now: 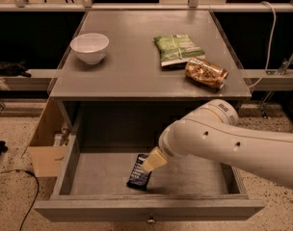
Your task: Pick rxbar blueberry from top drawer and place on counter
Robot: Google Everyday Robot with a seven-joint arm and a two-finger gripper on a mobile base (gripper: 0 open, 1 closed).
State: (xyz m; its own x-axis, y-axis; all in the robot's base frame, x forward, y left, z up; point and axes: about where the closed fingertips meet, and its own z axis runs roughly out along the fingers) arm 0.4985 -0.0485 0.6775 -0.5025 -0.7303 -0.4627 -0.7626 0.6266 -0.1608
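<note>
The rxbar blueberry (138,178), a small dark bar with pale text, lies on the floor of the open top drawer (98,174), near its front middle. My gripper (152,163) reaches down into the drawer from the right. Its pale tip sits on or just over the bar's upper right end, and most of the bar is in plain view. The counter (132,66) is the grey top of the cabinet above the drawer.
On the counter stand a white bowl (89,47) at the left, a green snack bag (178,49) and a golden-brown packet (206,73) at the right. An open cardboard box (46,146) sits on the floor left of the drawer. A round knob (149,220) marks the drawer front.
</note>
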